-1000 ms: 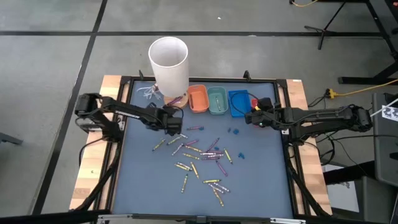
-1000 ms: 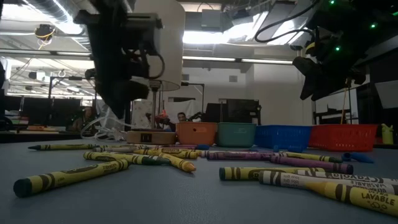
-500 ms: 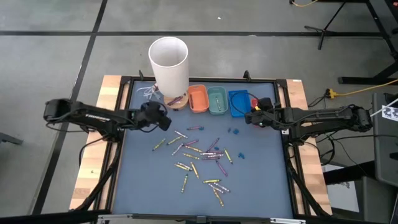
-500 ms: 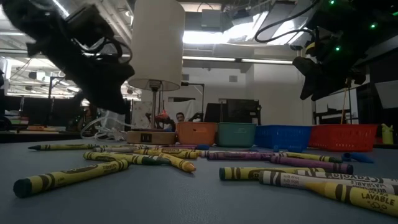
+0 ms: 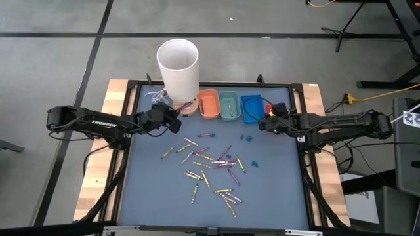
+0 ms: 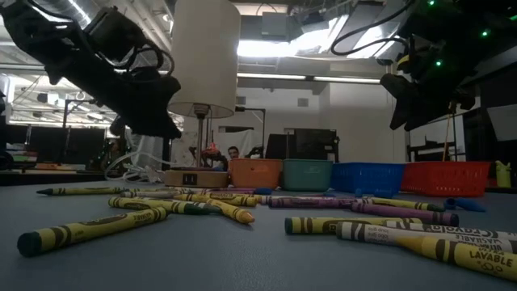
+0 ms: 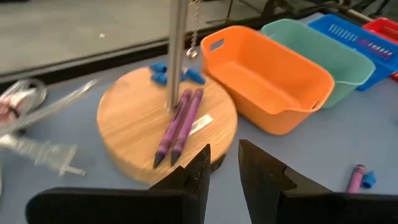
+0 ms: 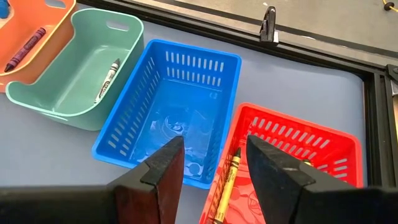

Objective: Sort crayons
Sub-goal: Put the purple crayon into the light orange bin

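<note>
Several crayons (image 5: pixel 210 164), yellow, purple and pale, lie scattered flat on the dark mat; the low view shows them up close (image 6: pixel 202 206). Two purple crayons (image 7: pixel 180 124) lie on the lamp's round wooden base (image 7: pixel 124 118). My left gripper (image 5: pixel 176 122) hovers low near that base, slanting down, its fingers (image 7: pixel 224 155) narrowly apart with nothing between them. My right gripper (image 5: pixel 261 123) hangs partly open and empty (image 8: pixel 214 146) above the red tray (image 8: pixel 298 149), which holds a yellow crayon (image 8: pixel 227 183). The teal tray (image 8: pixel 74 68) holds a pale crayon (image 8: pixel 107 81).
A lamp with a white shade (image 5: pixel 178 62) stands at the far left of the mat. Orange (image 5: pixel 209 103), teal (image 5: pixel 229 105) and blue (image 5: pixel 251 108) trays line the far edge. Small blue bits (image 5: pixel 246 138) lie on the mat. A clear plastic piece (image 7: pixel 37 149) lies beside the base.
My left gripper has moved slightly up and toward the table's far edge, nearer the lamp base, and has tipped from pointing straight down to slanting. The crayons on the mat have stayed put.
</note>
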Robot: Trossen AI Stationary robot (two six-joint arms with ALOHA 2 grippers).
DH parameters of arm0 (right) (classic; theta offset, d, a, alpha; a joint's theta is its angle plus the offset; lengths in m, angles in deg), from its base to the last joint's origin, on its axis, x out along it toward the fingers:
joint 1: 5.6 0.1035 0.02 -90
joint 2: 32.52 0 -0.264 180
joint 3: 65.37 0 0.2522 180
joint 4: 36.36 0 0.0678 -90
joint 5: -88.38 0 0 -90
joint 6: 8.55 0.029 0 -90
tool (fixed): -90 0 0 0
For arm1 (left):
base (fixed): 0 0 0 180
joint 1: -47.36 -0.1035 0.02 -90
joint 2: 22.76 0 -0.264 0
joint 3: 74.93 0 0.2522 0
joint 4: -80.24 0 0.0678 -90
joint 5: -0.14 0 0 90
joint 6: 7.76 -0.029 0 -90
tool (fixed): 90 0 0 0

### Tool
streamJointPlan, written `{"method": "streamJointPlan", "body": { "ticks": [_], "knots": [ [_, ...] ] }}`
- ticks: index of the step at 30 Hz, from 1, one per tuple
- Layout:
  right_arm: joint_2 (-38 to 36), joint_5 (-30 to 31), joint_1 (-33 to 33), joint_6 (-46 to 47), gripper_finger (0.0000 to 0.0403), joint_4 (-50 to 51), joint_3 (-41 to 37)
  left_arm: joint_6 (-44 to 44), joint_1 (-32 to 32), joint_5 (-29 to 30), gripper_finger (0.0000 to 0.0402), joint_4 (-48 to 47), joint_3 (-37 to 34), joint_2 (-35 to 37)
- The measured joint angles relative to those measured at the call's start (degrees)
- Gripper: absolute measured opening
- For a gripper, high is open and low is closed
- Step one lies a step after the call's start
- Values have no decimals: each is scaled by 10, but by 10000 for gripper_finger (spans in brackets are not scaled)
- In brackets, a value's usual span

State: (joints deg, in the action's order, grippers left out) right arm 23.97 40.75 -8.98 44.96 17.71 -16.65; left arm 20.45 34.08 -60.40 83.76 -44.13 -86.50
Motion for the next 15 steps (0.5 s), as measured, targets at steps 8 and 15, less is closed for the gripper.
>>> {"method": "streamJointPlan", "body": {
  "ticks": [8, 15],
  "knots": [
    [0, 0, 0, 0, 172, 0, 0, -87, 0, -25, 69, 71, 0, -63],
    [0, 0, 0, 0, 172, 0, 0, -149, 0, -1, 69, 111, 0, -123]
  ]
}}
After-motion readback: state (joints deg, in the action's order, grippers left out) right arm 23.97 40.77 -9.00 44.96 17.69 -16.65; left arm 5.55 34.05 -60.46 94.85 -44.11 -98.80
